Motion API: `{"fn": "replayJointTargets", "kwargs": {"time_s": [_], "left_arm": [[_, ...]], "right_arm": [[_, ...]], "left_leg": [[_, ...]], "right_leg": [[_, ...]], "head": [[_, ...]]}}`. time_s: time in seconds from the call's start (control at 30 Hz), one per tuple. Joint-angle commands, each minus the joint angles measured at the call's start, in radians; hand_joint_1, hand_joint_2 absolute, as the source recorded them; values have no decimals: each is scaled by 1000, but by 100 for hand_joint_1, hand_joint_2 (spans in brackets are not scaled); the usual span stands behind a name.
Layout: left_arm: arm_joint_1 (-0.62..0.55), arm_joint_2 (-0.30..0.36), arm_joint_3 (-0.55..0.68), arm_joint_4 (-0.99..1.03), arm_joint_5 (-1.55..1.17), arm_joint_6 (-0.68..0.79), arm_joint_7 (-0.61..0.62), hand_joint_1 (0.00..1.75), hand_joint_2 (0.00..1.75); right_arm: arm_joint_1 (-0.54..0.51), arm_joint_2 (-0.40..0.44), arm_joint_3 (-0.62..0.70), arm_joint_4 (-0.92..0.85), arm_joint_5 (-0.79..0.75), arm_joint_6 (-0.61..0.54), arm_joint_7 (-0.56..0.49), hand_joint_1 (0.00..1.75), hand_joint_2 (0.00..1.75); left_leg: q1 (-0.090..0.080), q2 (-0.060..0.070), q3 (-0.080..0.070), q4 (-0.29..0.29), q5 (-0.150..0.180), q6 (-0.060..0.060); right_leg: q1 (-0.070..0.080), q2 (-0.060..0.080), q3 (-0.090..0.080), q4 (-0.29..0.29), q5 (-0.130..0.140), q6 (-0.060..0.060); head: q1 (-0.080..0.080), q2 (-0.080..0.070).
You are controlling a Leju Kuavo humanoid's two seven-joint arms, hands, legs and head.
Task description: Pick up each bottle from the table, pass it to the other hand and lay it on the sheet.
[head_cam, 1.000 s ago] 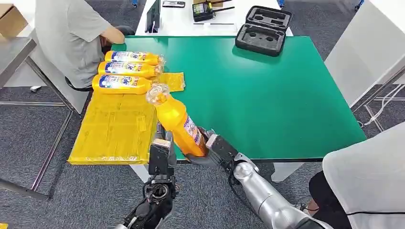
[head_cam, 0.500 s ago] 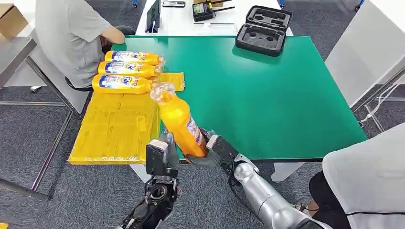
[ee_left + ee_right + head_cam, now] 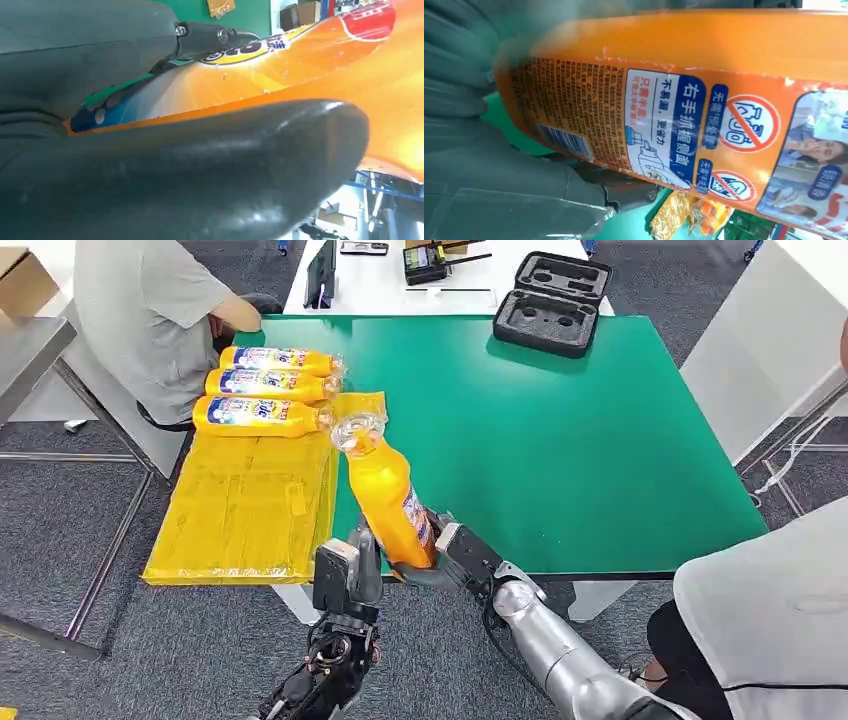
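Three bottles (image 3: 265, 387) lie on the sheet (image 3: 240, 505); both hands, left (image 3: 345, 575) and right (image 3: 455, 552), grip a fourth bottle (image 3: 385, 495).

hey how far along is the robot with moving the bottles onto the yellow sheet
Done: three bottles lie side by side at the far end of the sheet. In hand: a fourth bottle is held by its base in the right hand, with the left hand up against it, mid-handover. Left: finishing that pass and laying it down. No other bottles show on the table.
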Motion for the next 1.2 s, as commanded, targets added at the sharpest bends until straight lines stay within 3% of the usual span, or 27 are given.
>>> {"fn": "replayJointTargets", "kwargs": {"time_s": [0.03, 0.27, 0.3, 0.47, 0.5, 0.53, 0.57, 0.83, 1.07, 1.1, 1.2], "left_arm": [[-34, -3, -40, 49, -23, 26, 4, 0, 0], [-25, 6, -46, 21, -36, 34, 4, 0, 0], [-23, 8, -48, 15, -38, 35, 4, 0, 175], [-18, 8, -40, 12, -35, 39, 4, 0, 175], [-20, 7, -36, 15, -29, 30, 4, 0, 0], [-20, 8, -36, 13, -29, 30, 4, 0, 0], [-21, 7, -34, 14, -27, 28, 4, 0, 0], [-20, 7, -32, 7, -31, 34, 4, 0, 0], [-21, 11, -42, 9, -48, 49, 4, 0, 0], [-20, 16, -56, -1, -61, 59, 4, 0, 175], [-28, 7, -46, 29, -44, 55, 4, 0, 175]], "right_arm": [[-74, 10, 14, 109, 16, -3, 3, 175, 175], [-85, 23, 16, 145, 28, -4, 12, 171, 175], [-86, 25, 18, 152, 31, -5, 16, 175, 175], [-90, 25, 17, 163, 35, -8, 19, 171, 175], [-92, 24, 16, 166, 35, -7, 18, 171, 175], [-92, 24, 16, 167, 35, -7, 18, 173, 175], [-94, 25, 15, 168, 35, -7, 18, 162, 175], [-102, 29, 16, 180, 36, -1, 19, 157, 175], [-110, 35, 24, 193, 44, 0, 21, 175, 175], [-109, 37, 26, 192, 45, 3, 19, 175, 175], [-105, 37, 21, 188, 42, -2, 21, 175, 175]], "left_leg": [[1, 1, 2, 1, -1, -2], [1, 1, 2, 0, -1, -2], [1, 1, 3, 0, -1, -2], [2, 1, 3, 1, -2, -2], [1, 1, 3, 0, -1, -2], [1, 1, 2, 0, -1, -2], [2, 1, 3, 1, -2, -2], [2, 1, 2, 0, -1, -2], [3, 2, 4, 1, -3, -3], [1, 1, 2, 0, -1, -2], [2, 1, 3, 0, -1, -2]], "right_leg": [[1, 1, 2, 0, -1, -2], [1, 1, 2, 0, -1, -2], [2, 1, 3, 0, -1, -2], [2, 1, 3, 0, -1, -3], [1, 1, 3, 0, -1, -2], [1, 1, 2, 0, -1, -2], [2, 1, 3, 0, -1, -2], [2, 1, 3, 0, -1, -2], [3, 1, 4, 0, -2, -3], [1, 1, 2, 0, -1, -2], [2, 1, 3, 0, -1, -2]], "head": [[0, 0], [0, 0], [0, 0], [0, 0], [0, 0], [0, 0], [0, 0], [0, 0], [0, 0], [0, 0], [0, 0]]}}
